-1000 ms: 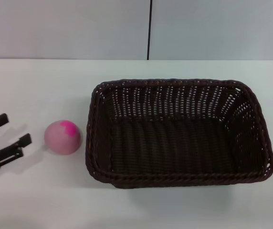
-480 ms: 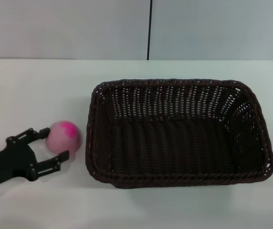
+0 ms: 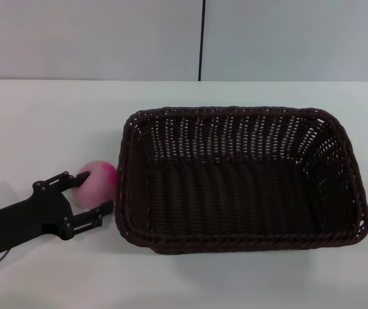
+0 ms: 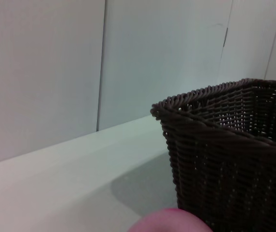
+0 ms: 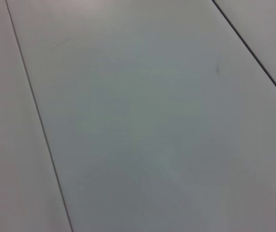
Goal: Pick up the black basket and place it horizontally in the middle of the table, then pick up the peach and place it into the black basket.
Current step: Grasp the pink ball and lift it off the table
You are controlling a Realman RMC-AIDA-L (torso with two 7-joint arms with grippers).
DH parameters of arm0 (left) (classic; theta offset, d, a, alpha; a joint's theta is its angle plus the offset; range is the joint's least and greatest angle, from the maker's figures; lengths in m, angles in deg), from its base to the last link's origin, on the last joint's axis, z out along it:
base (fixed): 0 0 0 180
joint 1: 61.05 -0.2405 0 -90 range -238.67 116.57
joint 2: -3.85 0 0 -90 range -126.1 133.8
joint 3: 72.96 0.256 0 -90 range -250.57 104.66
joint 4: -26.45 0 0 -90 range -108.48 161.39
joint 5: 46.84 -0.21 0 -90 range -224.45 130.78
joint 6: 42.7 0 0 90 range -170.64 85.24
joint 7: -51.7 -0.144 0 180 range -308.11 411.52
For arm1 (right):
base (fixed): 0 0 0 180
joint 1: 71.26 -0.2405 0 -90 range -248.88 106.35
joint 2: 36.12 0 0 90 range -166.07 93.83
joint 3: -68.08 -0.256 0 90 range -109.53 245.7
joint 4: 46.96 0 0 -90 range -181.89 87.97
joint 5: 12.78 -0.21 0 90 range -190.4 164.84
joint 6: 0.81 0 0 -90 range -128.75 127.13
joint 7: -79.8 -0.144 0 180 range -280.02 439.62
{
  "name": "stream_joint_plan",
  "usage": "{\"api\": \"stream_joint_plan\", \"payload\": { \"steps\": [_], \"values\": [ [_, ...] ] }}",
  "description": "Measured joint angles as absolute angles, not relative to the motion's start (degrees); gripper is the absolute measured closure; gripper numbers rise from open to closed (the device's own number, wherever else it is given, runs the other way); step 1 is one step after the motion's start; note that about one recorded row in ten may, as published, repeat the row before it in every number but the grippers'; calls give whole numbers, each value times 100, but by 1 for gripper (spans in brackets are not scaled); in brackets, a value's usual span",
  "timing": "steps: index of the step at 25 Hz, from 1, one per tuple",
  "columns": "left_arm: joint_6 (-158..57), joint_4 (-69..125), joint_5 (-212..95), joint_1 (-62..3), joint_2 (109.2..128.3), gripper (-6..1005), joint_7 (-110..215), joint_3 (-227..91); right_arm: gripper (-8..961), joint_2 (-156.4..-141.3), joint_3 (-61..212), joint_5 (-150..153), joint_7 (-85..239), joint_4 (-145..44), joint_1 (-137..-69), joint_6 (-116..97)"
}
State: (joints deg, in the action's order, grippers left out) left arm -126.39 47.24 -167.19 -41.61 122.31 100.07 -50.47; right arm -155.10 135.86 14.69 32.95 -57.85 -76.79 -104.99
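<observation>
Head view: left gripper [image 3: 94, 192] wide around peach [image 3: 98, 183]; beside black basket [image 3: 239, 180].

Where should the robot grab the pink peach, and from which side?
Grab the peach across its round middle, one finger on the far side and one on the near side. Come in low from the robot's left, as the left pincer does with fingers spread, because the black basket wall sits right against the peach's other side. It lies on the table.
</observation>
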Motion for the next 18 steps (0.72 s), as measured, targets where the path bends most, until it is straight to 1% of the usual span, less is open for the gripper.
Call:
{"api": "stream_joint_plan", "payload": {
  "steps": [1,12,18],
  "values": [
    [-12640,4721,-16704,-4148,12232,178,10007,-5051,356,-15511,13586,1469,3295,-5781,-7684,-10497],
    [-12602,4621,-16271,-4184,12233,380,9699,-5090,357,-15504,13561,1463,3323,-5590,-7774,-10486],
    [-12566,4594,-16108,-4202,12224,649,9681,-5134,357,-15508,13503,1463,3326,-5557,-7786,-10486]
  ]
}}
